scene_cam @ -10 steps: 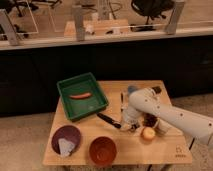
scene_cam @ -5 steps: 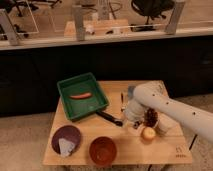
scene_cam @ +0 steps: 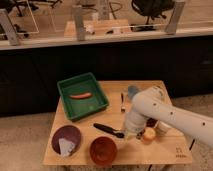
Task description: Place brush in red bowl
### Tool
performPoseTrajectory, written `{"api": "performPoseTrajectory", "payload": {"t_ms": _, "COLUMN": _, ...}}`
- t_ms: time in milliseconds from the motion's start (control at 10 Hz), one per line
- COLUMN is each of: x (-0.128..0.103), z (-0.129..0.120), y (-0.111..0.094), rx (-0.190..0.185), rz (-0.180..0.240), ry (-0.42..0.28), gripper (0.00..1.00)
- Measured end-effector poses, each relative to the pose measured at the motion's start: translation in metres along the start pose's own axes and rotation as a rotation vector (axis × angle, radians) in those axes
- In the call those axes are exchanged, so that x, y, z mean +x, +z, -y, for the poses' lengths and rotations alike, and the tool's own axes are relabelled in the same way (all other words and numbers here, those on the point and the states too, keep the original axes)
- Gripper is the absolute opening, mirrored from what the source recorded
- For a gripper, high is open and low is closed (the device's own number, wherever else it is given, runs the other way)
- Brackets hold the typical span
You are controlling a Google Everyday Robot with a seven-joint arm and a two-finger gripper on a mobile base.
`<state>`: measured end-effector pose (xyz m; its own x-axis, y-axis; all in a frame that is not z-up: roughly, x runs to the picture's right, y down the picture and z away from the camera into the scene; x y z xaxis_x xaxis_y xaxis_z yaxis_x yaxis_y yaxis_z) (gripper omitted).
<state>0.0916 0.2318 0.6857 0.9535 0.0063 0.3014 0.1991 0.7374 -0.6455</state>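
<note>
Bench (scene_cam: 165, 150): all the things but the brush are carried on it, and the tray and bowl are found about where they were a second ago.
Arm (scene_cam: 165, 112): it has been swung higher and closer to the bowl, so more of the bench behind it is hidden now.
Tray (scene_cam: 85, 105): it is left alone, behind the brush.
Bowl (scene_cam: 103, 150): it is seen at the front edge, near the brush, and nothing has been put in it yet.
Brush (scene_cam: 107, 130): it is held over the bench, between tray and bowl, lifted.
Hand (scene_cam: 126, 135): it has been brought right to the brush's end. It is pressed together. A release is likely meant next.
</note>
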Motion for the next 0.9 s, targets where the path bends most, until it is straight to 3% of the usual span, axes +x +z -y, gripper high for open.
{"api": "performPoseTrajectory", "payload": {"t_ms": 200, "x": -0.024, "z": -0.009, "y": 0.006, "rx": 0.02, "rz": -0.027, "ry": -0.04, "gripper": 0.0}}
{"api": "performPoseTrajectory", "payload": {"t_ms": 600, "x": -0.027, "z": -0.011, "y": 0.008, "rx": 0.025, "rz": -0.036, "ry": -0.047, "gripper": 0.0}}
{"api": "performPoseTrajectory", "payload": {"t_ms": 900, "x": -0.04, "z": -0.025, "y": 0.008, "rx": -0.01, "rz": -0.021, "ry": -0.091, "gripper": 0.0}}
